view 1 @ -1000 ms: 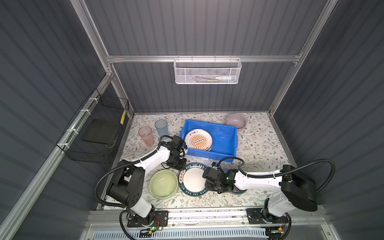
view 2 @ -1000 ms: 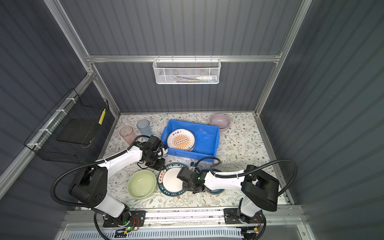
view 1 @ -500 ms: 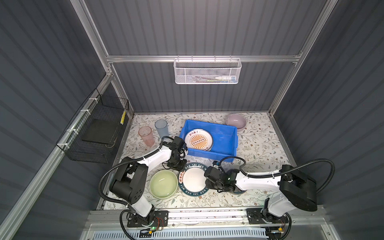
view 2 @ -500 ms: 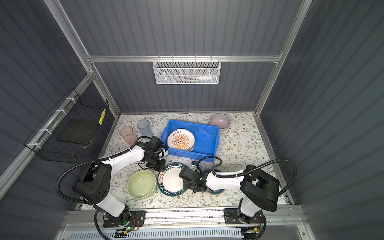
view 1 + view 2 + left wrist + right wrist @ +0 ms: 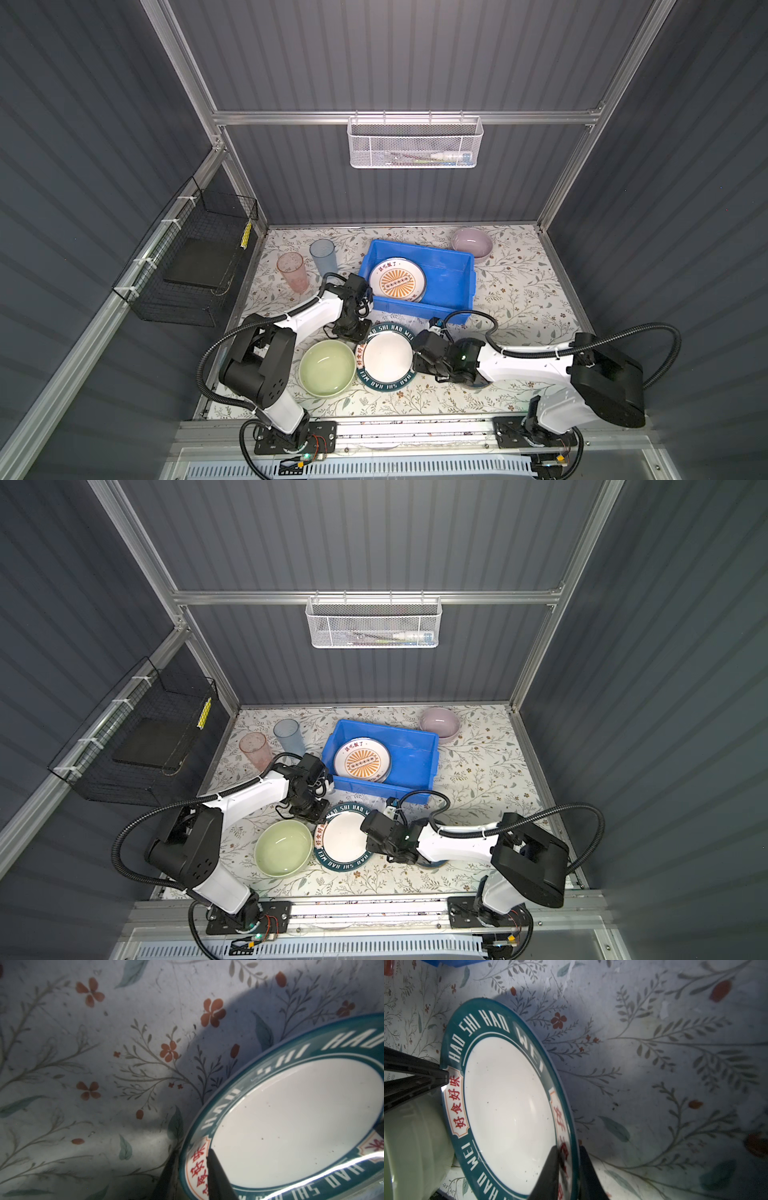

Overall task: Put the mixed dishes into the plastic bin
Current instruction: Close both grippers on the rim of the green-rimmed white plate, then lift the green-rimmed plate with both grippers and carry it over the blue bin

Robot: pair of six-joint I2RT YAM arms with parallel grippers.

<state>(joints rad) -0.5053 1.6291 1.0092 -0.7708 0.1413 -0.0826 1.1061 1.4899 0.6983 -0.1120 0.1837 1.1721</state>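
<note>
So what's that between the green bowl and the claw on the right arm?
The lettered plate lies between the green bowl and the right gripper, which pinches its rim. Both top views show it.

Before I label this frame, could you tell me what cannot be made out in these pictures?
The blue dish: both top views, mostly hidden under the right arm.
The mesh basket contents: top views, too small behind the mesh.
The lettered plate: left wrist view, far rim cut off by the picture's edge.
The right gripper tips: top views, hidden under its own wrist.
</note>
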